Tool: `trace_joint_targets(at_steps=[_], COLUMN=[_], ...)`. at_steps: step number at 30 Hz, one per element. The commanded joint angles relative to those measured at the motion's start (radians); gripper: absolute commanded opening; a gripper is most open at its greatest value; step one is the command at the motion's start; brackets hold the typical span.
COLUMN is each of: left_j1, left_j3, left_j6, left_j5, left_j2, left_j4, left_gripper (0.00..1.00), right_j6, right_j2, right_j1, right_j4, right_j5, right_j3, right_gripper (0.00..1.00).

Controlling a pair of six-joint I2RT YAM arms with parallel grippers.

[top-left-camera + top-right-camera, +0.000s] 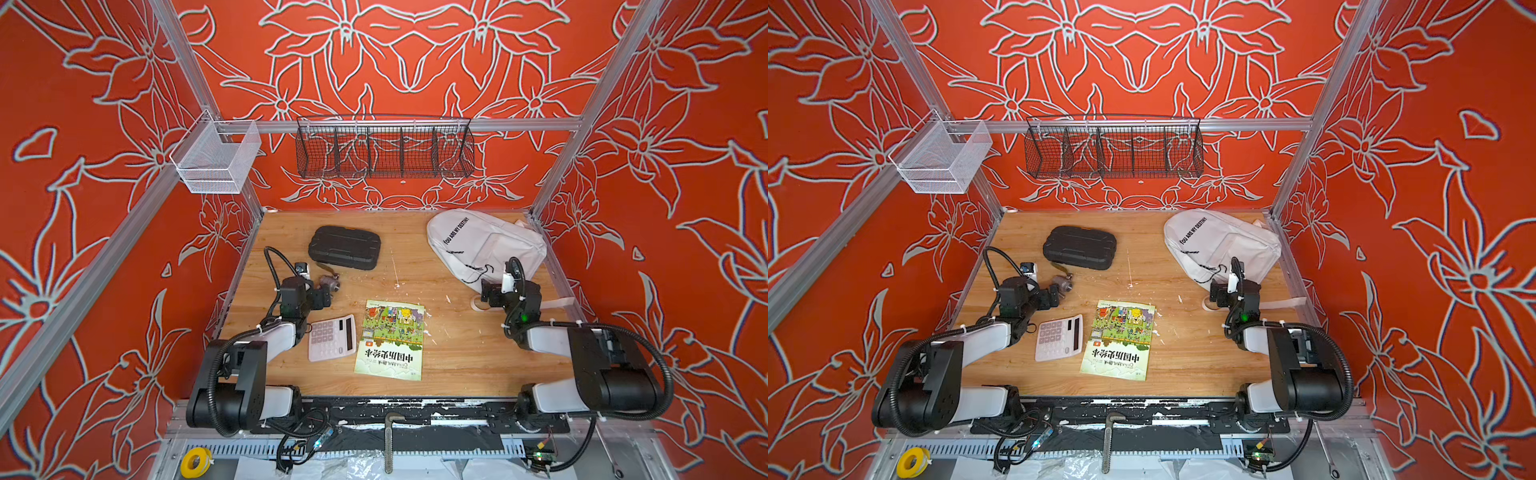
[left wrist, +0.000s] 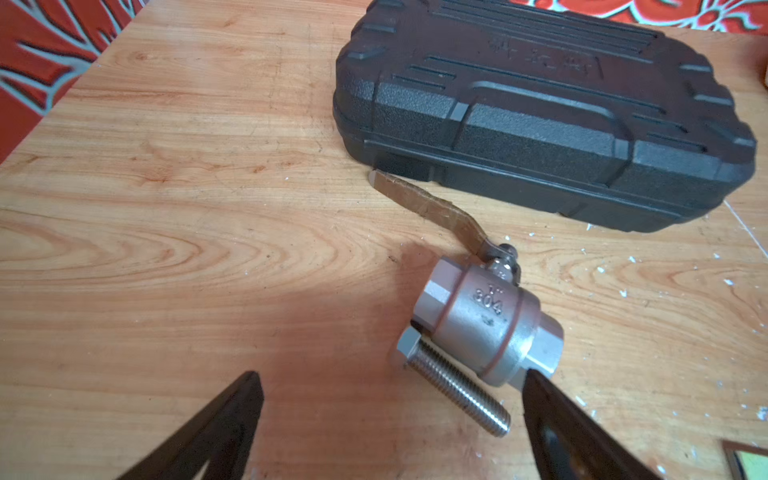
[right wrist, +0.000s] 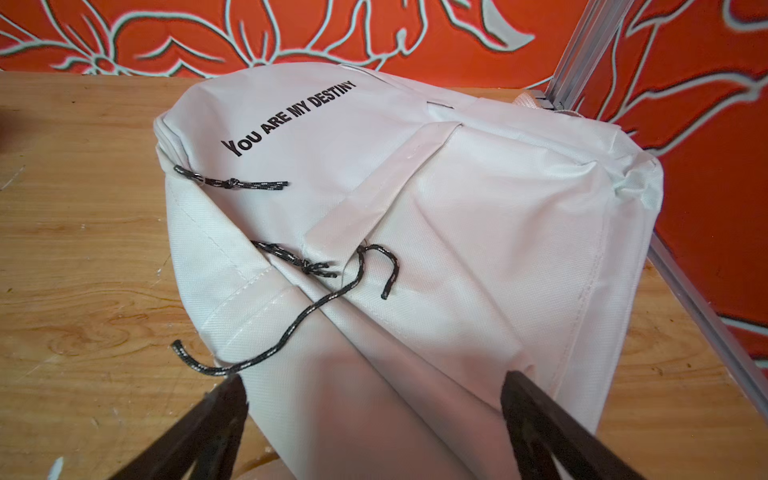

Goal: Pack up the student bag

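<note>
pack student bag: not started, both tools empty

student bag [image 1: 484,243] lies flat on the tabletop [image 1: 457,365], straight ahead of the right tool [image 3: 374,378]. its near edge runs in between the jaws; can't tell if they touch it. jaws spread wide, nothing held.

left tool [image 2: 390,376] is likewise wide and empty. ball valve [image 2: 486,316] and bolt [image 2: 453,382] sit just ahead of it, black case [image 2: 540,108] beyond those. book [image 1: 390,340] and calculator [image 1: 332,336] lie between the two tools, calculator nearer the left one.

judgement: zips look closed and nothing looks loaded, so opening the bag and all the loading are left.

views:
- right wrist view shows the cord pulls [image 3: 232,183] and closed seams clearly; in both top views they're thin marks.
- left wrist view shows the bolt lying against the valve; top views don't resolve it.
- only the top views show book and calculator whole, with both tools together.
</note>
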Motion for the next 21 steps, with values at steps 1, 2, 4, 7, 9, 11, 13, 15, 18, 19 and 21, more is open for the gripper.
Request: trace_joint_targets(at_steps=[1,2,4,7,9,11,13,15,18,19,21], left_j1=[0.002,0.002,0.002,0.002,0.003,0.002,0.003,0.009,0.02,0.02,0.02], left_j3=[0.016,0.016,0.016,0.016,0.017,0.016,0.017,0.021,0.022,0.022,0.02], left_j6=[0.012,0.012,0.012,0.012,0.012,0.012,0.012,0.011,0.009,0.01,0.009], left_j5=[0.005,0.005,0.005,0.005,0.006,0.007,0.007,0.021,0.036,0.036,0.036], left_j2=[0.002,0.002,0.002,0.002,0.002,0.002,0.002,0.004,0.007,0.006,0.005], left_j4=[0.014,0.014,0.014,0.014,0.014,0.014,0.014,0.012,0.008,0.007,0.008], left_gripper=[0.97,0.97,0.97,0.97,0.97,0.97,0.97,0.97,0.97,0.97,0.97], right_j6=[-0.012,-0.012,-0.011,-0.01,-0.011,-0.01,-0.01,-0.01,-0.01,-0.01,-0.01], right_j2=[-0.004,-0.005,-0.006,-0.005,-0.005,-0.005,-0.003,-0.003,-0.003,-0.005,-0.007], right_j1=[0.006,0.007,0.007,0.007,0.007,0.007,0.007,0.007,0.007,0.007,0.007], right_j4=[-0.014,-0.014,-0.012,-0.013,-0.012,-0.014,-0.013,-0.015,-0.017,-0.015,-0.013], right_j5=[0.014,0.014,0.013,0.014,0.014,0.014,0.014,0.014,0.016,0.016,0.015], right_j3=[0.018,0.019,0.017,0.017,0.017,0.019,0.019,0.02,0.022,0.02,0.017], right_gripper=[0.97,0.97,0.97,0.97,0.97,0.97,0.97,0.97,0.97,0.97,0.97])
